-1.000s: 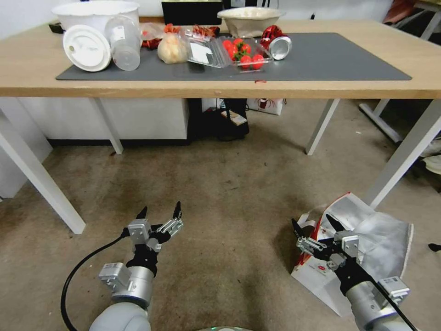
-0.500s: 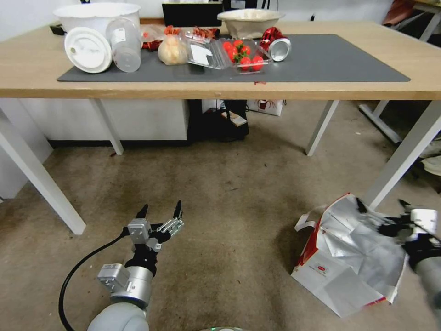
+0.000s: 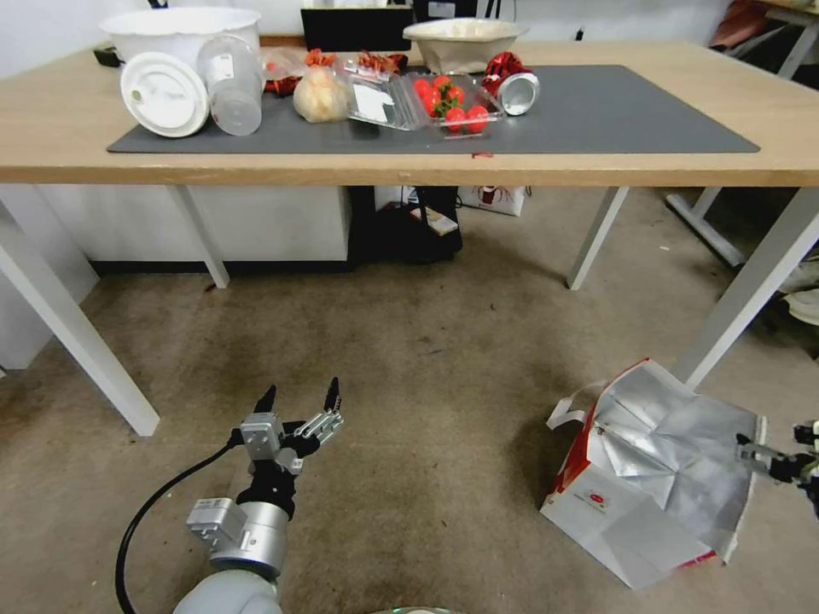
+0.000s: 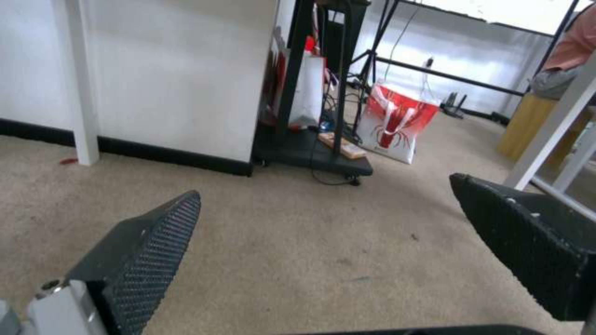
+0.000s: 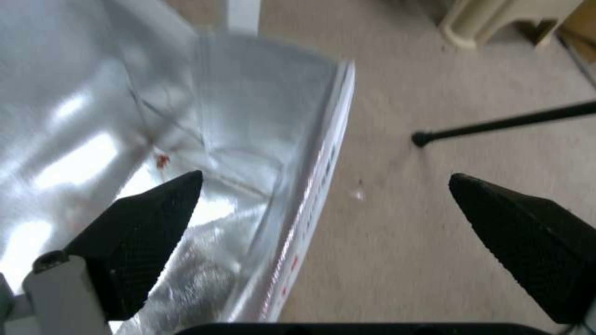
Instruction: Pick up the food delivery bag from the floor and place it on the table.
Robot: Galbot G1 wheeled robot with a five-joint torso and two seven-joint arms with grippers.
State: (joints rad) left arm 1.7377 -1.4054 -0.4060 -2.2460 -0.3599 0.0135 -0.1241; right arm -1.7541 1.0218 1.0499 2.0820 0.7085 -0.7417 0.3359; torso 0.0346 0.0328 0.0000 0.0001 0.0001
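Observation:
The food delivery bag (image 3: 657, 486) lies tipped on the floor (image 3: 409, 358) at the right, its silver foil lining facing up, with white sides, a red gusset and a small red logo. My right gripper (image 3: 772, 445) is open at the bag's right rim. In the right wrist view it (image 5: 323, 204) straddles that rim: one finger hangs over the foil (image 5: 205, 116), the other over the carpet. My left gripper (image 3: 299, 399) hovers open over bare carpet at the left, well away from the bag (image 4: 323, 218). The table (image 3: 597, 166) with its grey mat (image 3: 614, 111) stands ahead.
A white table leg (image 3: 746, 290) stands just behind the bag, another (image 3: 597, 239) further back. Bowls, cups, tomatoes (image 3: 448, 98) and a can crowd the mat's left half. A black cart (image 3: 418, 226) and a red-and-white bag (image 4: 391, 125) sit under the table.
My right gripper has swung from the bag's left side across it to its right rim, uncovering the foil lining. The left arm has stayed put.

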